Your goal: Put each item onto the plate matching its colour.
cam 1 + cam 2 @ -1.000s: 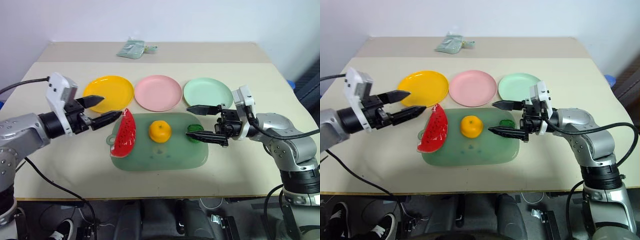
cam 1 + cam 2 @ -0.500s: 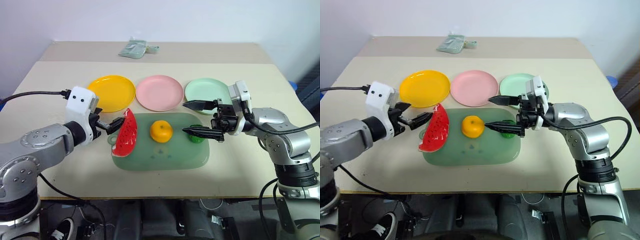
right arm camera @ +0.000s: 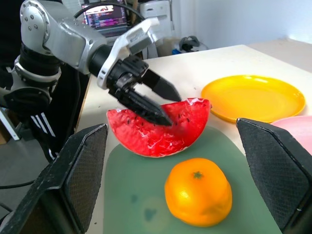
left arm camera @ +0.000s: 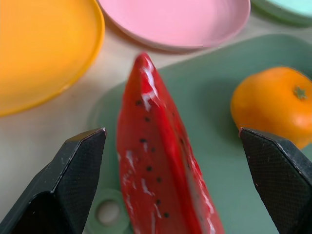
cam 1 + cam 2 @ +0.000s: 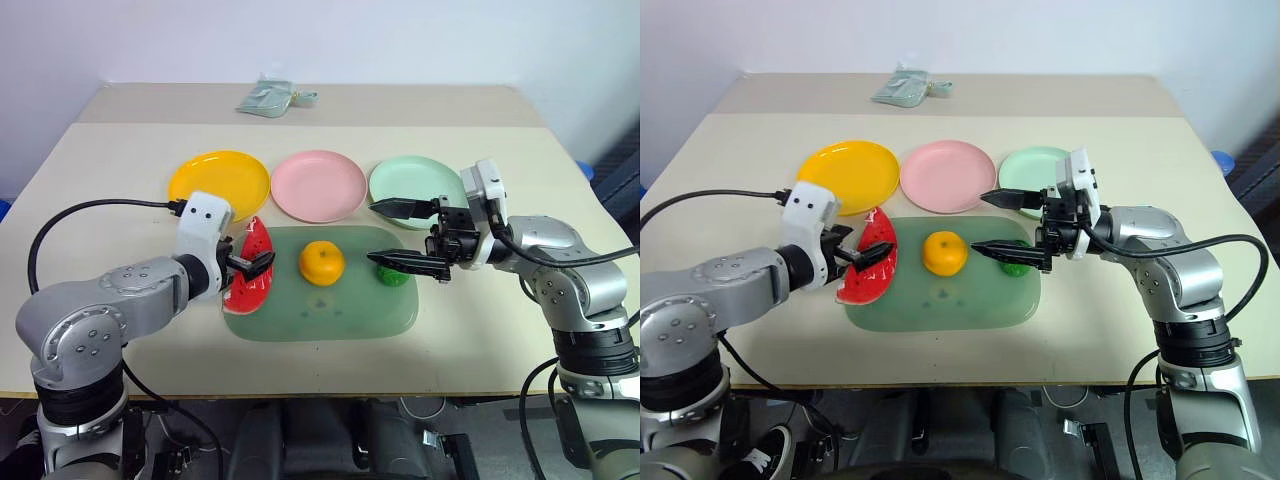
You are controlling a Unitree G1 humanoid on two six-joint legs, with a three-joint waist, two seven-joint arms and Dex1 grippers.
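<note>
My left fingers [image 5: 252, 268] stand wide apart, straddling the watermelon slice [image 5: 252, 268] without closing on it: in my left wrist view one black finger [image 4: 68, 187] sits on each flank of the red flesh, with a gap on both sides. The slice stands on its rind at the nine o'clock edge of the pale-green cutting mat [image 5: 330, 315], which lies on the tabletop [image 5: 110, 170] in front of me.

My right fingers [image 5: 402, 236] are also spread wide and hold nothing. They point toward nine o'clock, level over the three o'clock end of the mat. The lower finger [image 5: 405, 263] hangs well above the small dark-green vegetable [image 5: 394, 276], without touching it. The upper finger reaches over the near rim of the mint green plate [image 5: 415, 180].

The orange tangerine [image 5: 322, 263] sits at the middle of the mat, between the slice and the vegetable, apart from both.

The three plates line up just beyond the mat, toward twelve o'clock: the yellow plate [image 5: 220, 180] at about eleven o'clock from the tangerine, the pink plate [image 5: 318, 184] straight at twelve, the mint green one at one o'clock. All three are bare. The slice's far tip points at the gap between the yellow and pink plates.

Far back at twelve o'clock lies a small crumpled greenish packet [image 5: 268, 98].
</note>
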